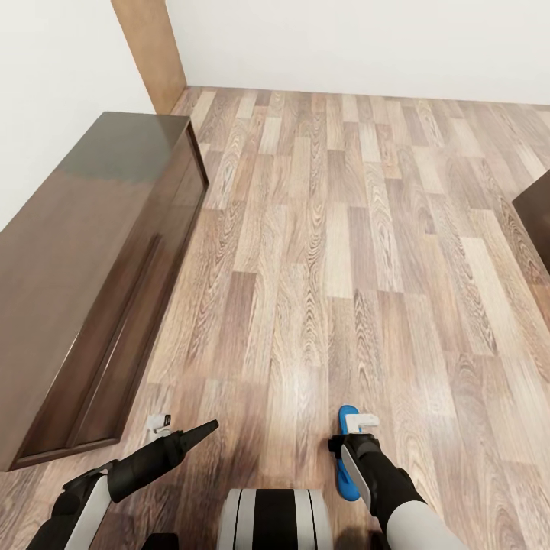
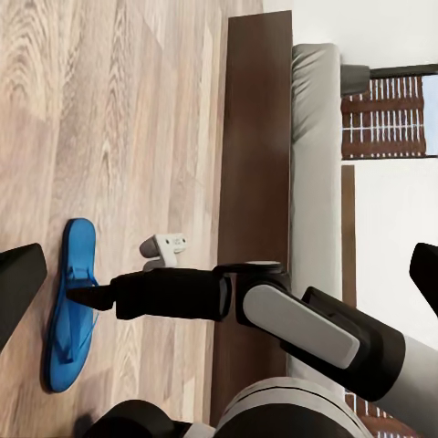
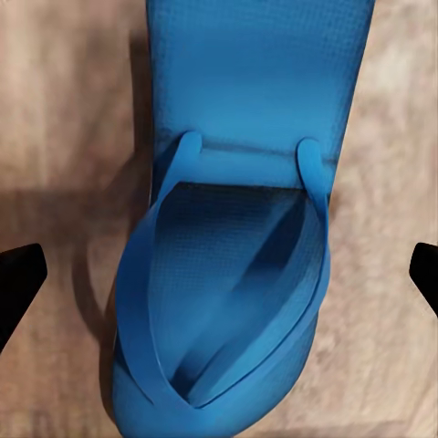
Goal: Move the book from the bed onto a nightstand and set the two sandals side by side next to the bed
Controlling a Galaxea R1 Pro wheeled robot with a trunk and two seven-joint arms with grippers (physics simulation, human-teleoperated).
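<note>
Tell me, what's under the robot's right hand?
A blue sandal lies flat on the wood floor right below the right hand. The arm covers part of it in the head view.

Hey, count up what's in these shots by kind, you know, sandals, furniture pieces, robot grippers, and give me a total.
Blue sandals: 1, the sandal lying on the floor under the right gripper.
Dark wooden furniture pieces: 2, the long cabinet along the wall and the bed seen from the left wrist.
Grippers: 2, right gripper and left gripper.
Total: 5
</note>
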